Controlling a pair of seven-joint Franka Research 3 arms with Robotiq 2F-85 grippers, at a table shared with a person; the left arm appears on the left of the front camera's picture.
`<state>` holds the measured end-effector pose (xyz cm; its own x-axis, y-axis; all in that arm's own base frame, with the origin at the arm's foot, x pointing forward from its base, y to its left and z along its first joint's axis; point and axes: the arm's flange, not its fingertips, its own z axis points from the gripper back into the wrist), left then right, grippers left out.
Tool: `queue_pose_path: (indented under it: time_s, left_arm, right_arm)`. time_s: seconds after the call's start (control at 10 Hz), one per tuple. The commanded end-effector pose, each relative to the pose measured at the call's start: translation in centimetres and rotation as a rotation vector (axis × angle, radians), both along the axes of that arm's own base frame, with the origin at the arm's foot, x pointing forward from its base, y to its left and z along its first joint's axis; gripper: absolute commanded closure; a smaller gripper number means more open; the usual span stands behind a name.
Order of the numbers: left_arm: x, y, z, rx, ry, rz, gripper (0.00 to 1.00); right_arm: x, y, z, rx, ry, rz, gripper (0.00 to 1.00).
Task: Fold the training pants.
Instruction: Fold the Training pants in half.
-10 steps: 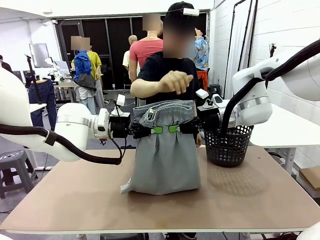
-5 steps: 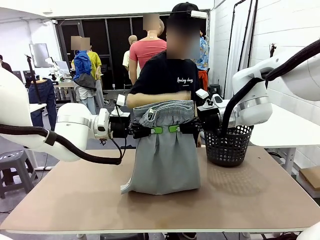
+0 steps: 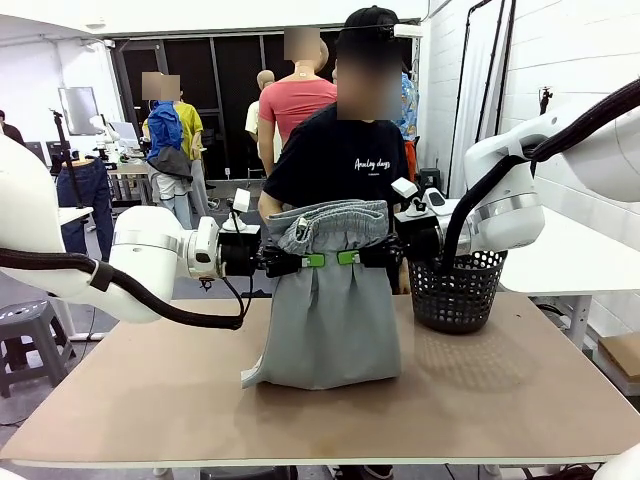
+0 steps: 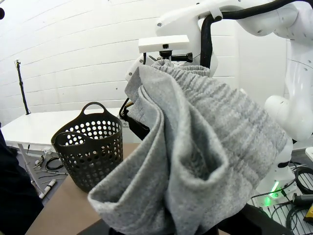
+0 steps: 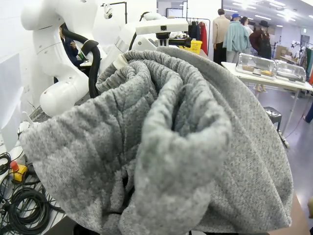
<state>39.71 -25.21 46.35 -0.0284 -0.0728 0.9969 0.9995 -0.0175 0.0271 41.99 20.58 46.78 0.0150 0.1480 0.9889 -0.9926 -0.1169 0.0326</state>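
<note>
Bunched fabric hides both grippers' fingertips in the wrist views. The light grey soft fabric training pants (image 3: pixel 330 305) hang upright above the brown table (image 3: pixel 150 400), hem touching it, beside the black mesh basket (image 3: pixel 457 292). The left gripper (image 3: pixel 296 261) and right gripper (image 3: pixel 362 257) reach level toward each other, each clenched on the gathered waistband.

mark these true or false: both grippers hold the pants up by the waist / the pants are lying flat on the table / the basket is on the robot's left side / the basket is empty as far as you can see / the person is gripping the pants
1. Both grippers hold the pants by the waist: true. The left gripper and right gripper are shut on the pants just below the waistband.
2. The pants lie flat on the table: false. They hang upright, with the bottom edge resting on the table.
3. The basket is on the robot's left: false. The basket stands on the right side.
4. The basket looks empty: true, as far as the left wrist view shows.
5. The person is gripping the pants: false. The person stands behind them; no hand shows on the fabric.
</note>
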Motion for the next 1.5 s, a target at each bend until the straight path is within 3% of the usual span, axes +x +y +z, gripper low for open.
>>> queue_pose_path:
  time_s: [0.0,1.4]
  left_arm:
    - [0.00,-0.09,0.18,0.001,-0.004,0.001,1.00]
    - [0.00,-0.09,0.18,0.001,-0.004,0.001,1.00]
  right_arm:
    - [-0.14,0.05,-0.06,0.019,0.011,-0.003,1.00]
    - [-0.14,0.05,-0.06,0.019,0.011,-0.003,1.00]
